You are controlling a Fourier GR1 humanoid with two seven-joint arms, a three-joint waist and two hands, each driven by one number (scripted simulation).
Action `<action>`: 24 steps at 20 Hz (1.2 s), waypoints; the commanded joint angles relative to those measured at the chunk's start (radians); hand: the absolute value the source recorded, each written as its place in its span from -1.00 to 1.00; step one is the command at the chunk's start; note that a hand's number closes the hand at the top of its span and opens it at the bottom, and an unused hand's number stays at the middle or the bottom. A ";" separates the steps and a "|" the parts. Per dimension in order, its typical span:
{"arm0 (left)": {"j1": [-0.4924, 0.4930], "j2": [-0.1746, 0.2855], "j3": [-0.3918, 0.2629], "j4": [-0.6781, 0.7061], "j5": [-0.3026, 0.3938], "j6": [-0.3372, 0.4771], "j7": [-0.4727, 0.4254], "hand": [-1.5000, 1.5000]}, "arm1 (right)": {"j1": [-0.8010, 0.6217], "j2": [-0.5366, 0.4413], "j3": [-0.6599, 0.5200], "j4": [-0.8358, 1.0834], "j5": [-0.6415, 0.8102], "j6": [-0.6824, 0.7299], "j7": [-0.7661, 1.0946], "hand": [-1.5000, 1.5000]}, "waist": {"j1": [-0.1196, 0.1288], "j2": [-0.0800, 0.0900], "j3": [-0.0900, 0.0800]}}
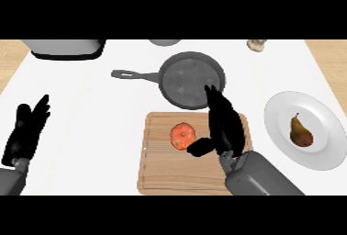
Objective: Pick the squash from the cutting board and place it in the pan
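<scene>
A white counter (88, 105) is stretching across the whole view. The right hand's (224, 131) fingers (215, 98) are sticking out straight and holding nothing. Their tips are showing in front of the near rim of the pan (183, 78). The thumb (201, 148) is poking out sideways, just beside the squash (181, 136), and I cannot tell if it is touching.

The orange squash is lying on the wooden cutting board (169, 176), left of the hand. The grey pan is sitting past the board, with its handle pointing left. On the right, a white plate (284, 108) is holding a brown pear (301, 131). The left hand (25, 133) is resting open near the left edge, fingers up.
</scene>
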 commanded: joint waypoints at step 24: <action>0.003 -0.049 0.069 -0.032 -0.072 -0.043 0.037 0.00 | -0.210 0.202 0.071 0.280 -0.036 0.257 0.351 -1.00 | 0.003 0.010 0.008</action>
